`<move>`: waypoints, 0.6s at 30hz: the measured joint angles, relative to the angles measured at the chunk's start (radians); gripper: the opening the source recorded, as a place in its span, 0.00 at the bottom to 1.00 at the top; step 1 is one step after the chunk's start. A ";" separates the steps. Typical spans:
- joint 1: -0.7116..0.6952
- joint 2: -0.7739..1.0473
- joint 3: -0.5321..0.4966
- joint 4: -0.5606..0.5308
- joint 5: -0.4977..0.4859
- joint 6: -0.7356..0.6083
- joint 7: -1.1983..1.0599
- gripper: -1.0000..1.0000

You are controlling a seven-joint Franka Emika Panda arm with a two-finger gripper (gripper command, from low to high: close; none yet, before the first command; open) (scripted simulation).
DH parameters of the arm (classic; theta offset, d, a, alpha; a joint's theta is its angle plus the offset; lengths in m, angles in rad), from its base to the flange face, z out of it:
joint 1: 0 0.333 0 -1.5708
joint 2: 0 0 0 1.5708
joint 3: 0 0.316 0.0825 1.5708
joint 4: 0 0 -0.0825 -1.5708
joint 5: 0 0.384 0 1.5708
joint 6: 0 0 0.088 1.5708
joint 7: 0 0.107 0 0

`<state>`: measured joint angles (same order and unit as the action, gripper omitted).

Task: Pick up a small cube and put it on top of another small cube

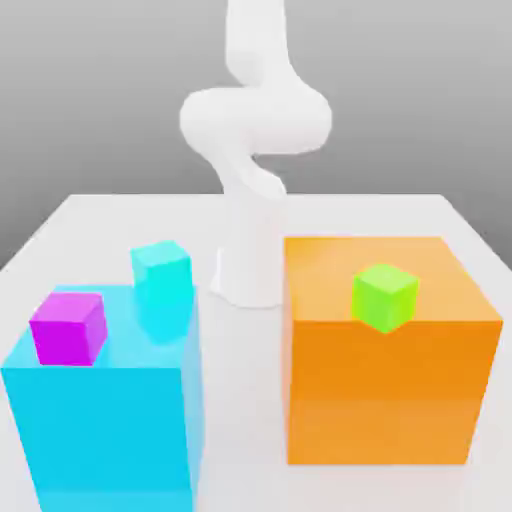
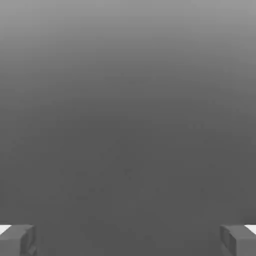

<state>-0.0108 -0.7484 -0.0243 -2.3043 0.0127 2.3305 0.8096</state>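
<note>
The small cube [image 1: 68, 328], plain magenta, sits on top of the big cyan block [image 1: 105, 405] at the exterior view's left, near that block's left edge. A small cyan cube [image 1: 161, 278] stands on the same block, farther back. A small green cube [image 1: 384, 296] rests on the big orange block [image 1: 385, 350] at the exterior view's right. In the hand view my gripper [image 2: 128, 240] stands open, its two grey fingertips [image 2: 17, 240] wide apart with nothing between them, in front of a plain grey background.
The white arm [image 1: 250, 170] rises from its base on the white table [image 1: 100, 225] behind and between the two big blocks. A gap of table surface separates the blocks.
</note>
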 joint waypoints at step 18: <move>-0.321 0.640 -0.311 -0.271 0.055 0.382 0.114 0.50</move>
<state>-0.3313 -0.1081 -0.3353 -2.5751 0.0678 2.7122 0.9241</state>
